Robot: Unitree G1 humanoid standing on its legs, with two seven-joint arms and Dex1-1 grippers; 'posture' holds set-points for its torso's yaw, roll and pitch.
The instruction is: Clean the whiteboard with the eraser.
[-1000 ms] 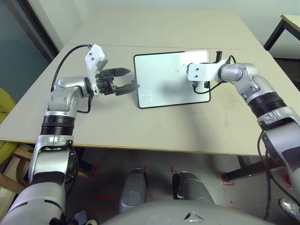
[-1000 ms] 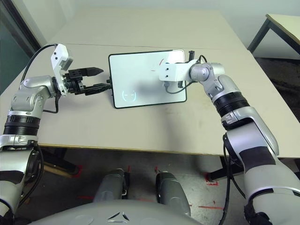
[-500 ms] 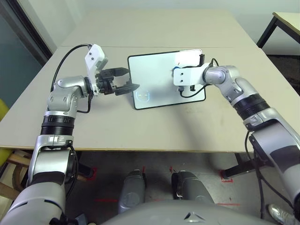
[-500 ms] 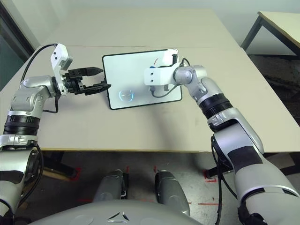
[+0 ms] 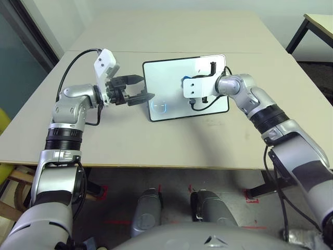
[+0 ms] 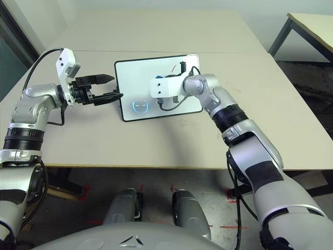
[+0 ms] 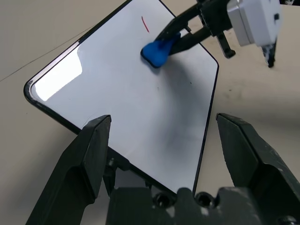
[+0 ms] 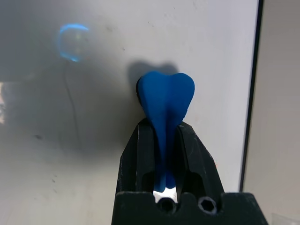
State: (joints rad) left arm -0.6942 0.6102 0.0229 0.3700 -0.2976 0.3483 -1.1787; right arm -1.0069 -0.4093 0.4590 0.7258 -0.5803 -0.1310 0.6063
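The whiteboard (image 5: 166, 78) lies flat on the table, glossy white in a thin black frame, with a bluish circle of reflected light near its front left corner. One short red stroke (image 7: 145, 23) shows on it. My right gripper (image 8: 164, 129) is shut on the blue eraser (image 8: 166, 101), whose end presses on the board around its middle, a little short of the red stroke. My left gripper (image 5: 145, 87) stands open at the board's left edge, and that edge runs between its wide-set fingers (image 7: 93, 140).
The beige table (image 5: 208, 140) has bare surface in front of the board and beyond it. Its front edge runs close to my body. A second table (image 5: 318, 23) stands off to the far right, and a yellow seat (image 5: 3, 119) sits past the left edge.
My right gripper has carried the eraser leftward across the board, from its right side to about its middle. The left gripper has kept its place. The camera shifted slightly early on.
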